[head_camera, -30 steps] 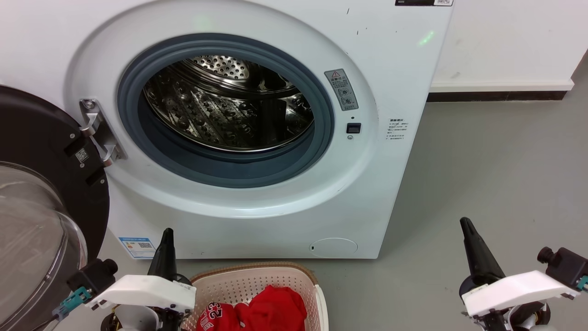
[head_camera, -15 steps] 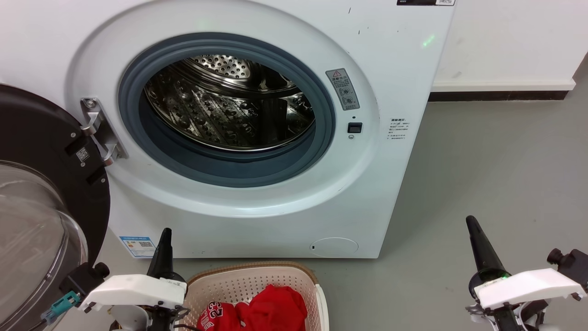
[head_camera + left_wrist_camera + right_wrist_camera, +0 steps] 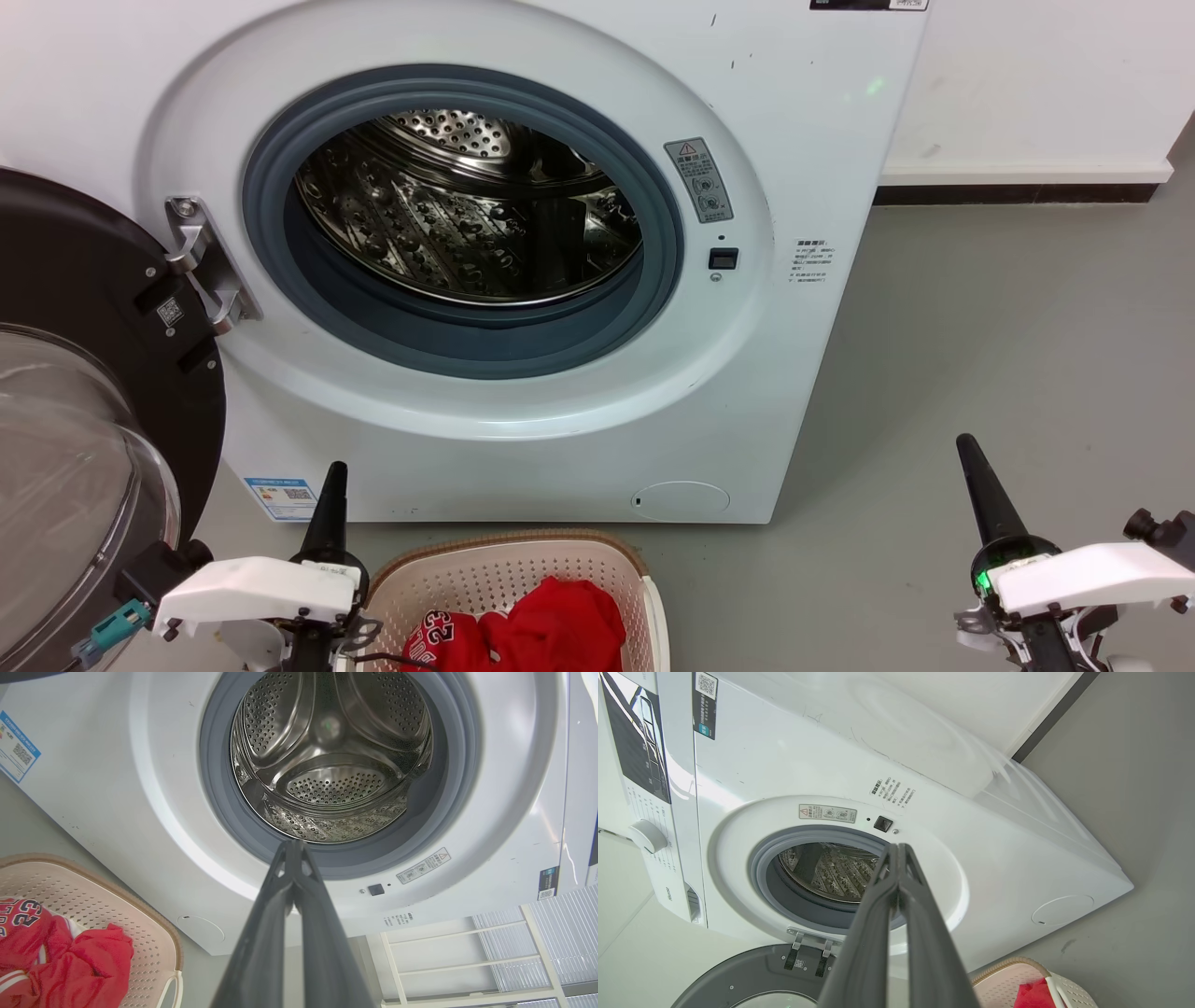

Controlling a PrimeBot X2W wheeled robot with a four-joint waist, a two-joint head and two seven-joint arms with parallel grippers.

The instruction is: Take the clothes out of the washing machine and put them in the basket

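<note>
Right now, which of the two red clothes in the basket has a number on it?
The jersey on the robot's left side of the basket: it shows 23 and white trim. The other red garment beside it is plain.

Head looks down on washing machine [image 3: 560, 411]; both wrists, lower, face shared drum [image 3: 331, 781].

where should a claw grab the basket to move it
Probably the white side handle on the basket, coming from its right side: the handle loops out from the rounded wall, giving something slim to close around. The right claw is shut and on that side.
</note>
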